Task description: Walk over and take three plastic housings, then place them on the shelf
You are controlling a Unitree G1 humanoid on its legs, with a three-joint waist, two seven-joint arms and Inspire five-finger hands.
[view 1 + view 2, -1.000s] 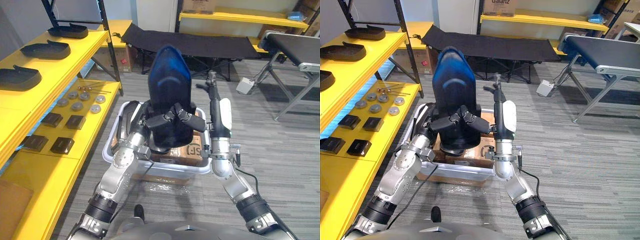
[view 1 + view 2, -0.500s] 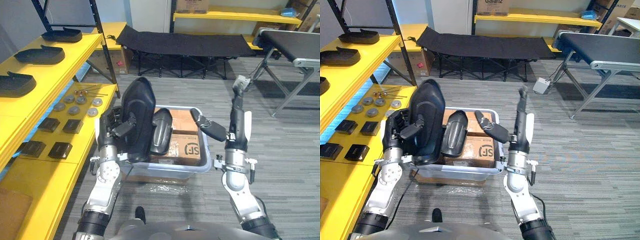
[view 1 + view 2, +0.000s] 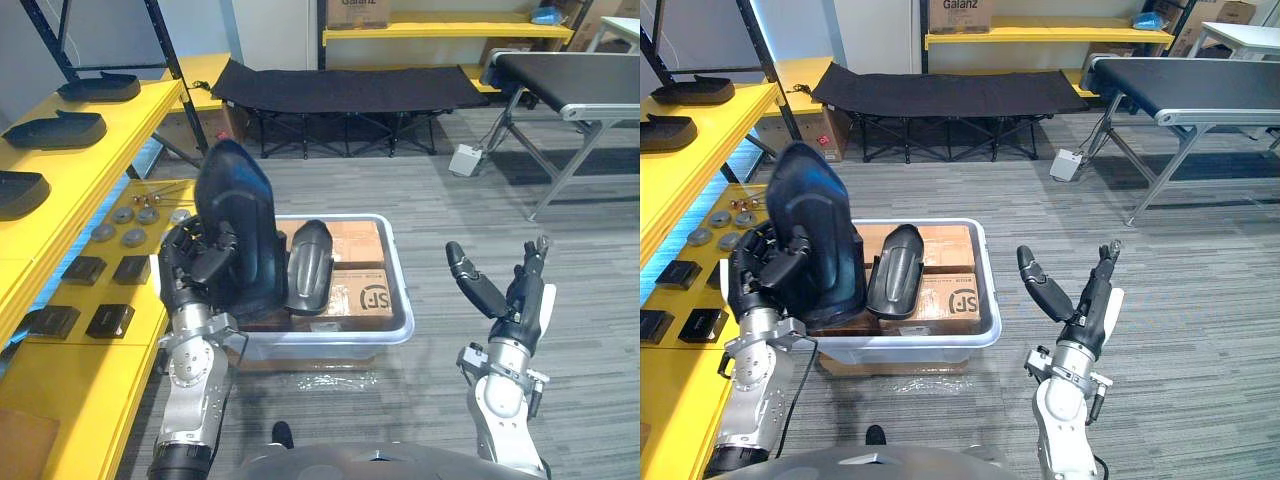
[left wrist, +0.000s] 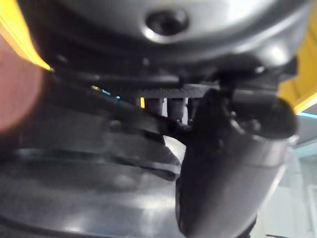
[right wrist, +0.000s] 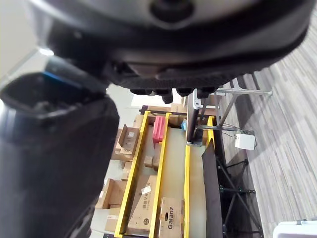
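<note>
At centre left, the plastic housing (image 3: 240,225) hides the bin's (image 3: 398,330) left wall and part of the cardboard boxes (image 3: 355,245). The frame's left edge cuts off one shelved housing (image 3: 15,190) on the shelf (image 3: 100,160).

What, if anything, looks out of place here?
Nothing spilled or broken. One black housing lies on the boxes in the white bin, while the shelf housings on the yellow shelf lie flat. The left hand curls its fingers round a second housing, held upright.
</note>
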